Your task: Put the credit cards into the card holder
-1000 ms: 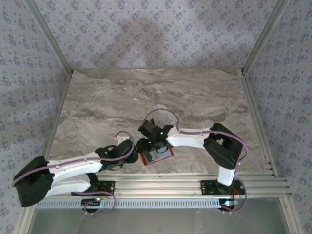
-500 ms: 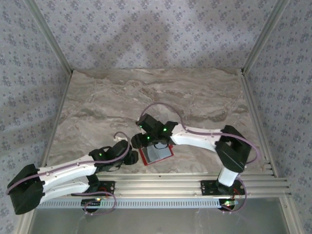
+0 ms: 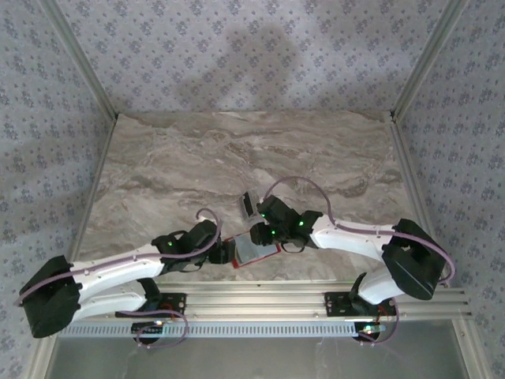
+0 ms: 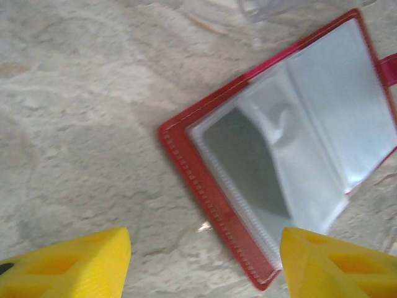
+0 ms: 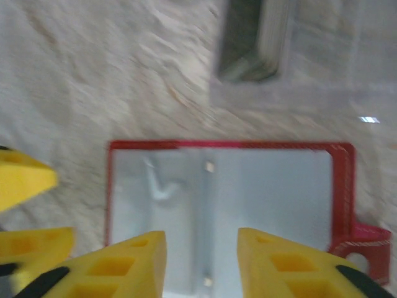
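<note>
The card holder (image 4: pixel 298 130) lies spread open, grey sleeves up, near the middle of the worktop's (image 3: pixel 237 150) near edge, so a card can slide in from above. The left gripper (image 4: pixel 205 245) waits at its left side, jaws wide and empty, probably to steady the cover. The right gripper (image 5: pixel 201 239) hovers over the fold, jaws narrow with nothing between them. The credit cards (image 5: pixel 243 40) sit stacked in a clear box (image 3: pixel 249 204) just beyond, toward the far edge; whether any sleeve is filled I cannot tell

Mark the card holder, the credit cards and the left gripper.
card holder (image 4: pixel 310 124), left wrist view, on its grey-silver inside.
credit cards (image 5: pixel 243 43), right wrist view, on the blurred dark stack.
left gripper (image 4: pixel 205 248), left wrist view, midway between its fingertips.
</note>
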Motion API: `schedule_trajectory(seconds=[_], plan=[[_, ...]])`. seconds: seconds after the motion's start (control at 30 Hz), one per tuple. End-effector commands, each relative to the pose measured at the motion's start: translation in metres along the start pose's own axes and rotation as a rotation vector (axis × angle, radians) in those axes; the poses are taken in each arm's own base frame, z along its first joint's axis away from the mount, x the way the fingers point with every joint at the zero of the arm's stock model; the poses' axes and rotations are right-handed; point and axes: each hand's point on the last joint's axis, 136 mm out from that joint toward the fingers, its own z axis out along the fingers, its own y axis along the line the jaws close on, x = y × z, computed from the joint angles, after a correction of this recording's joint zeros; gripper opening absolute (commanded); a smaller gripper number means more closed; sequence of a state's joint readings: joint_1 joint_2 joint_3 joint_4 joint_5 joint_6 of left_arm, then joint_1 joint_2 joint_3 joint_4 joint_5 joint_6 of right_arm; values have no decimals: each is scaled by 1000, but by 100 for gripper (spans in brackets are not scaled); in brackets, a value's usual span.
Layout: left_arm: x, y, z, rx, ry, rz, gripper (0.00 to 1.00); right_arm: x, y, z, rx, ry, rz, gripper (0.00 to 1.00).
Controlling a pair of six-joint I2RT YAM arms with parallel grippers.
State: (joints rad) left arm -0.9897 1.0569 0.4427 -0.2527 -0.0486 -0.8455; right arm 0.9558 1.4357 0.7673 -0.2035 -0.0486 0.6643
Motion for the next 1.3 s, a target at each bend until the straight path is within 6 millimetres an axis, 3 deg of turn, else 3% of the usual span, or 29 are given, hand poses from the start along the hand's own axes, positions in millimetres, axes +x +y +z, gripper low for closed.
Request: schedule_trajectory(seconds=[0.0,0.2,0.43,0.73,0.9,1.07,1.27], plan=[[-12,-24,-1,50,-14,41,66,1,-12,9,32,-12,19,31],[-18,-22,15,-56,16,66,64,7,-33,18,83,-4,55,27],[-11,-9,34,-137,57,86,60,20,-54,26,139,14,105,26],[-3,-4,45,-162,87,106,44,36,-71,19,157,-19,187,26],[0,-10,47,-123,97,124,36,19,-66,-4,169,-94,178,30],[-1,-17,48,-99,96,136,35,-10,-53,-33,179,-150,121,43],[0,-22,53,-85,109,155,34,-46,-27,-37,123,-148,37,50]])
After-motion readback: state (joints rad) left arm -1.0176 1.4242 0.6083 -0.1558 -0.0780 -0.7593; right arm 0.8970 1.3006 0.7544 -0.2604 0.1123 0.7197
